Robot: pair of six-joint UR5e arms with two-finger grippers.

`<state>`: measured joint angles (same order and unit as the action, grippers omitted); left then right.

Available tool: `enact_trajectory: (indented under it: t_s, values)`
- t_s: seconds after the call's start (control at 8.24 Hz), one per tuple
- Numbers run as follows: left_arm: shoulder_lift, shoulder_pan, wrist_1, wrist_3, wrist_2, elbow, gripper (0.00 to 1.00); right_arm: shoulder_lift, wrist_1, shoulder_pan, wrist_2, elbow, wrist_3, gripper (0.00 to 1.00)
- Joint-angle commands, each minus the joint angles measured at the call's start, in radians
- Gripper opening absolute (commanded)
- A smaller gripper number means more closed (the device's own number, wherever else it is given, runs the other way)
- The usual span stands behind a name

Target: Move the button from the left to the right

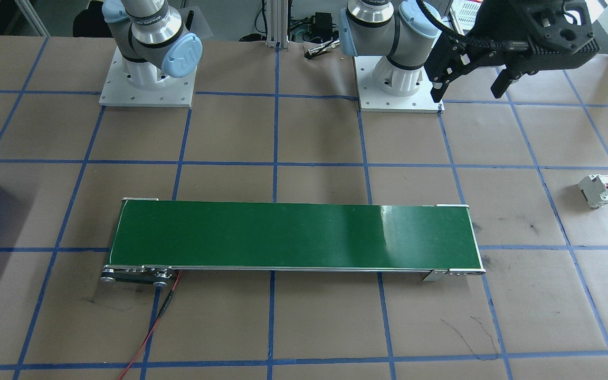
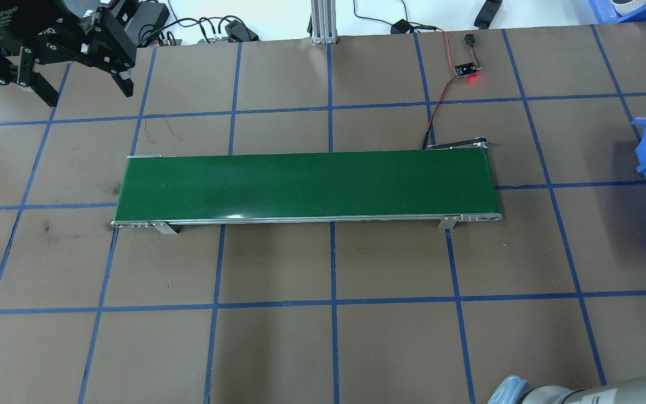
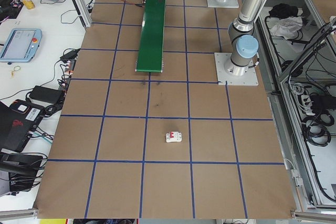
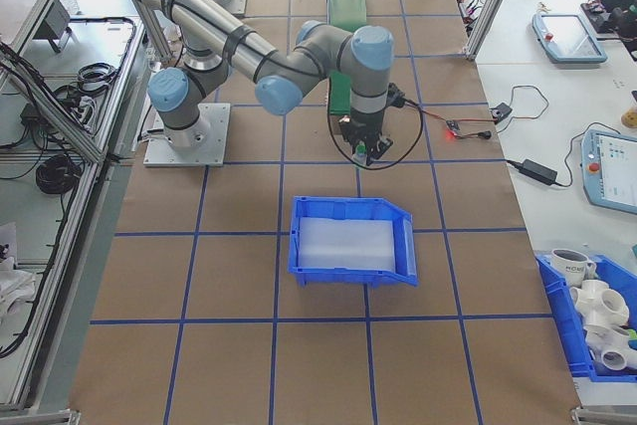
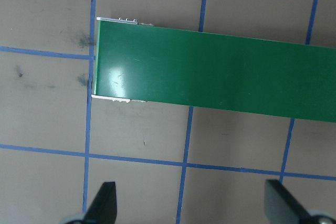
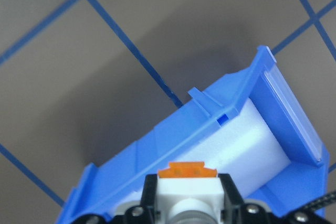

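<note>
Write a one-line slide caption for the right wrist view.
Right gripper shut on the button, orange base up, poised over the blue bin with its white foam liner.

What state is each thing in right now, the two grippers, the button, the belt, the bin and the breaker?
Left gripper: open, empty, above the table beside the belt's end.
Right gripper: shut on the button.
Button: held above the bin's wall, orange base showing.
Belt: bare, nothing on it.
Bin: upright, white foam inside.
Breaker: lying on the table, untouched.
</note>
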<state>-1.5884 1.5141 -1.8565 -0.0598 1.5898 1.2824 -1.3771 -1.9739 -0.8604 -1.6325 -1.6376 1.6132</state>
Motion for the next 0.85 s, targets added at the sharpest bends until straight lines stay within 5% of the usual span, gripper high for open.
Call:
enact_trajectory:
  t_s: [0.0,0.36,0.73]
  values:
    - [0.001,0.000,-0.001,0.000,-0.001,0.000,1.00,0.163,-0.157,0.139,0.092,-0.002,0.374,0.06]
    - [0.001,0.000,-0.001,0.000,-0.001,0.000,1.00,0.269,-0.200,0.162,0.096,-0.014,0.439,0.26]
    - [0.001,0.000,-0.001,0.002,0.001,0.002,1.00,0.280,-0.200,0.164,0.089,-0.018,0.441,0.66]
